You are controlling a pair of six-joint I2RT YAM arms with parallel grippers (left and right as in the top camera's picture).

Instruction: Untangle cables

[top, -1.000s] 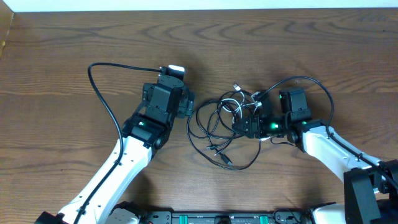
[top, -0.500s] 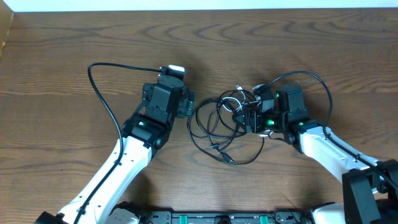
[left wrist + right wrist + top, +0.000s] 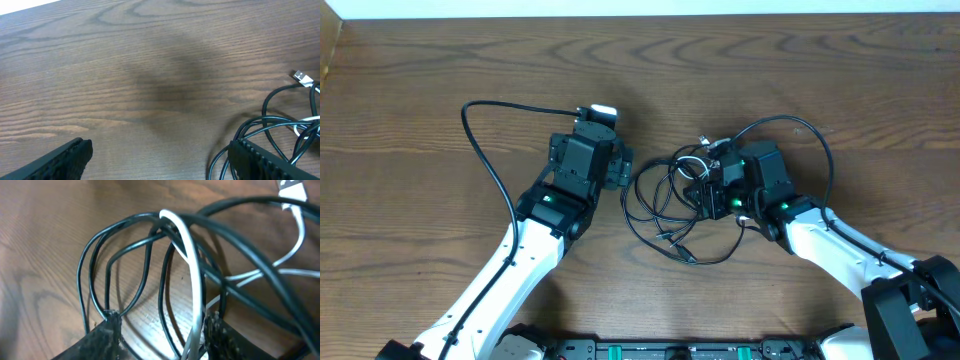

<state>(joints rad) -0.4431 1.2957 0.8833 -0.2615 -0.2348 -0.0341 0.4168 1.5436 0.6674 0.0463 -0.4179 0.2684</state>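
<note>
Right gripper (image 3: 700, 195) has slid left into the cables (image 3: 655, 215), fingers (image 3: 107, 332) half-apart astride black and white strands; cables lie left-right, plug (image 3: 701, 139) pointing far; left gripper (image 3: 620, 165) gapes wide just left

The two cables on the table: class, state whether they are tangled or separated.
Tangled: the white cable arches through loops of the black cable, both in one heap.

Dark brown wooden table (image 3: 420, 80) with visible grain and a smooth, low-sheen finish. Cables (image 3: 192, 255) in smooth, glossy black and white plastic sheathing. At three o'clock in the left wrist view, a bright metal plug (image 3: 301, 76). Left gripper (image 3: 160, 152) fingers (image 3: 67, 157): matt black, finely ribbed.
</note>
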